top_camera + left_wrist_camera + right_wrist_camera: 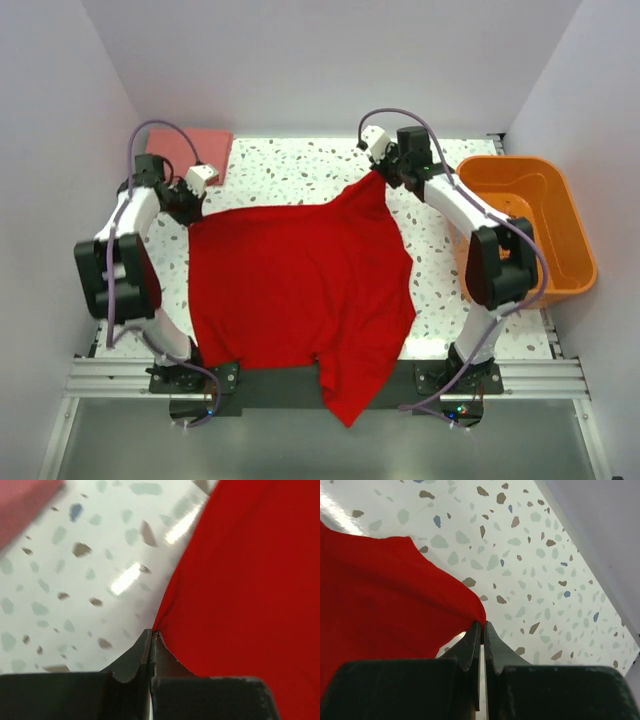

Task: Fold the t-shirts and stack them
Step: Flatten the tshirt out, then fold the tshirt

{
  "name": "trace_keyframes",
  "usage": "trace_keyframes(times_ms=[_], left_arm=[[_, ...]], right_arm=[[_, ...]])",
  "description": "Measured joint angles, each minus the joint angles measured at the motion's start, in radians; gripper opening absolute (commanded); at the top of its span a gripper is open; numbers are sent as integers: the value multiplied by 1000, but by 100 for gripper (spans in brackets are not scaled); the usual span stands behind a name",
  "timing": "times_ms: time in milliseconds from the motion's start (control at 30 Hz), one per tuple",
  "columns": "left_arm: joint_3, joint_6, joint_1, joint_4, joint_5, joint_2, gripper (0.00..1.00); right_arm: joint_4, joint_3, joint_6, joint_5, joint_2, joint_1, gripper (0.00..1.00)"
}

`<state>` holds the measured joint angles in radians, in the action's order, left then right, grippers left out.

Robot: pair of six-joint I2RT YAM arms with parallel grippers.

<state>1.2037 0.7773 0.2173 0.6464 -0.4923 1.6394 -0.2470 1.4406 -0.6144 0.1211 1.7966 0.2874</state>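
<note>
The red t-shirt [300, 290] is showing a plain bright red with no print, at the centre of the table [300, 170], whose top is showing white speckled with grey, brown and blue chips. At ten o'clock the pink t-shirt [195, 152] is showing a paler salmon. At three o'clock the basket [530, 185] is showing solid orange. The left arm [120, 270] and right arm [495, 265] are showing white and black, with lilac cables [160, 128].

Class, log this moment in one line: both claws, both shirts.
red t-shirt: spread on table | left claw: shut on far-left corner | right claw: shut on far-right corner | pink t-shirt: far-left table corner
</note>
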Motion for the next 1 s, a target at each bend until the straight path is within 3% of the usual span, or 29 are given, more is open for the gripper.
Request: trace_keyframes(times_ms=[133,300,667,1000], left_arm=[[195,-36,-1,-53,23,250,0],[318,-60,-1,-85,34,368,0],[362,-31,2,-121,43,393,0],[352,193,36,-56,-35,335,0]], right_arm=[[25,79,-14,-54,136,-2,0],[26,216,-29,-70,238,-3,0],[15,328,-39,-60,301,-2,0],[-56,174,-14,-6,119,3,0]])
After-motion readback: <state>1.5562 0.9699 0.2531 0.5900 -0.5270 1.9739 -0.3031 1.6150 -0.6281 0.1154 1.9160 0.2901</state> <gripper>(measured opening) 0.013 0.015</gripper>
